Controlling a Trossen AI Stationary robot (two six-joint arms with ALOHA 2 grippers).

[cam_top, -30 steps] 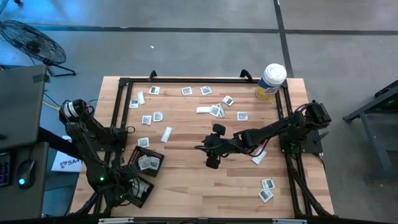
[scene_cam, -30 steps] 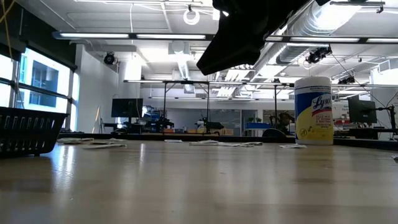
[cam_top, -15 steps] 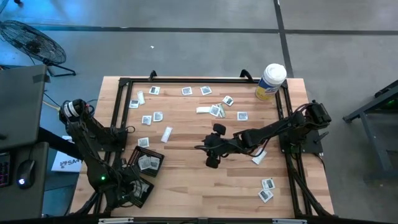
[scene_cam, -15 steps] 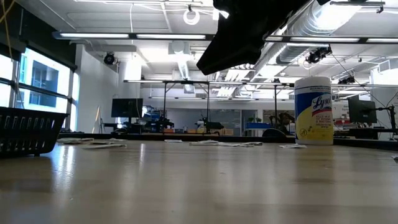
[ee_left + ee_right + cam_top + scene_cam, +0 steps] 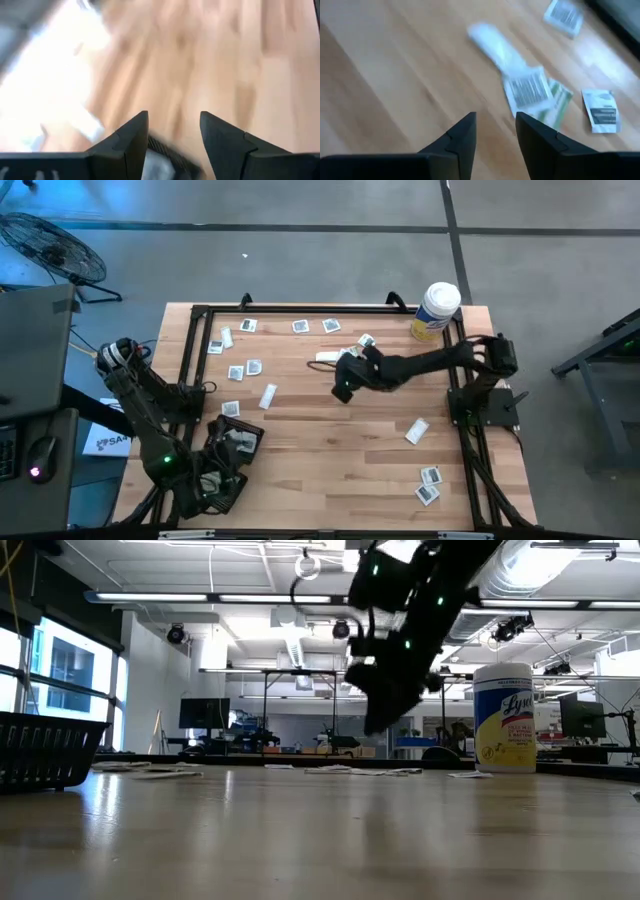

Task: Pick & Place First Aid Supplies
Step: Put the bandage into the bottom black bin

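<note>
Packets point(image 5: 532, 92) lie blurred past the right end effector point(image 5: 496, 131), its fingers apart, gripping nothing.

Right gripper point(image 5: 341, 392) extended over table centre, fingers parted, nothing between. Left gripper point(image 5: 222, 465) raised at near-left corner, fingers apart.

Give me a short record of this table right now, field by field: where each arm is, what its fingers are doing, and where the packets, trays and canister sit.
left arm: left gripper raised at the table's near left, fingers open, nothing between them
right arm: right gripper over the far-middle packet cluster, fingers apart, empty
target cluster: narrow white strip wrapper touching a square white-grey printed pad on a pale green packet
trays: small black mesh trays by the left gripper, packets inside
canister: large white canister with yellow label, upright at far right corner
</note>
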